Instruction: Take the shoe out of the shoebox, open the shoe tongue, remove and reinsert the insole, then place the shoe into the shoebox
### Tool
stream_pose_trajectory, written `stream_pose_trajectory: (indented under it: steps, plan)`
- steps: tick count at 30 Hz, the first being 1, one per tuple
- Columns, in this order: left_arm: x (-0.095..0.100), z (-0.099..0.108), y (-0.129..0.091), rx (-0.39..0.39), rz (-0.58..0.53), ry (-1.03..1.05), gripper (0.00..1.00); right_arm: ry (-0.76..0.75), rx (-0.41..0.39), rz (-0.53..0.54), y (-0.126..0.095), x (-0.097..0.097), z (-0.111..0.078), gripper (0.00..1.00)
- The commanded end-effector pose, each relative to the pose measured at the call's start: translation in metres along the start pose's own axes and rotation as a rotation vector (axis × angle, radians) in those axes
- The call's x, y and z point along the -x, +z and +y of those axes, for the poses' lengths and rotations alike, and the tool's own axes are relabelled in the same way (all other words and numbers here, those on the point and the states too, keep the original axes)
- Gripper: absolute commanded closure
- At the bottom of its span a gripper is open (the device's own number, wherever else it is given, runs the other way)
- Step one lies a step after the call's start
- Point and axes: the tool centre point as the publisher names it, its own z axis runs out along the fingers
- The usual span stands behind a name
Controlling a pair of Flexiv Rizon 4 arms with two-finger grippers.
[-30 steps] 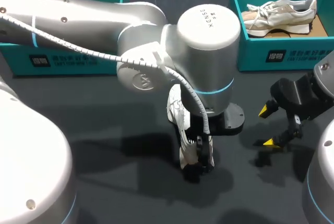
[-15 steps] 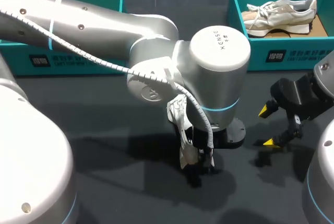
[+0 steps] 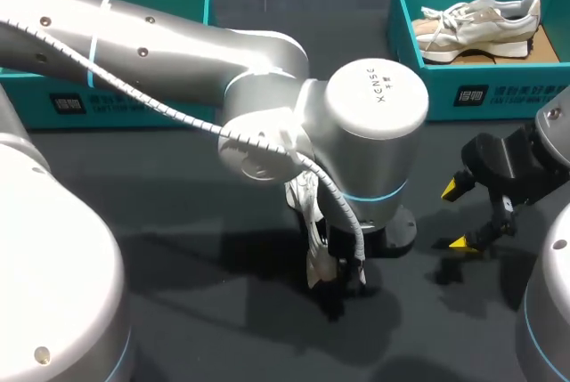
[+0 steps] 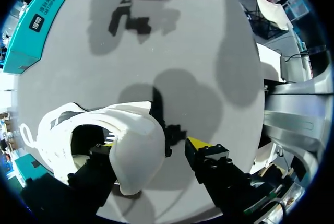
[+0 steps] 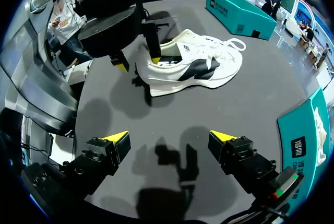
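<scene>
The left end effector [image 4: 153,143] is open, with one finger inside the heel of the white shoe [image 5: 190,66] in the middle of the table [image 3: 427,329]. The right end effector [image 5: 168,138] is open on the right. Next, I think: pinch the heel, then open the tongue.

I am seeing light coming down from overhead. In the head view it is glaring off the silver shell of the left arm [image 3: 178,44] and laying a broad, soft shadow on the dark table [image 3: 178,222] beneath. In the left wrist view the table is washing out pale and the white shoe [image 4: 133,151] is nearly bleaching. In the right wrist view the right gripper [image 5: 168,138] is throwing a dark, clear-edged shadow right beneath it.
</scene>
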Motion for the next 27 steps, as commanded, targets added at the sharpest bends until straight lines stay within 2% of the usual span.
stream_pose_trajectory:
  steps: [1, 14, 24, 25, 27]
  plan:
    - [0.003, 0.002, 0.001, -0.005, -0.022, -0.016, 0.33, 0.000, -0.002, -0.003, 0.000, -0.002, 0.000, 0.00]
    - [0.008, 0.000, 0.012, 0.006, -0.032, -0.036, 0.42, 0.000, -0.002, -0.003, 0.000, -0.002, 0.000, 0.00]
    - [0.005, -0.001, 0.015, -0.009, -0.017, -0.043, 0.34, 0.000, -0.002, -0.003, 0.000, -0.002, 0.000, 0.00]
    - [0.005, -0.001, 0.015, -0.010, -0.016, -0.044, 0.37, 0.000, -0.002, -0.003, 0.000, -0.002, 0.000, 0.00]
    - [0.005, -0.001, 0.015, -0.008, -0.016, -0.046, 0.56, 0.000, -0.002, -0.003, 0.000, -0.002, 0.000, 0.00]
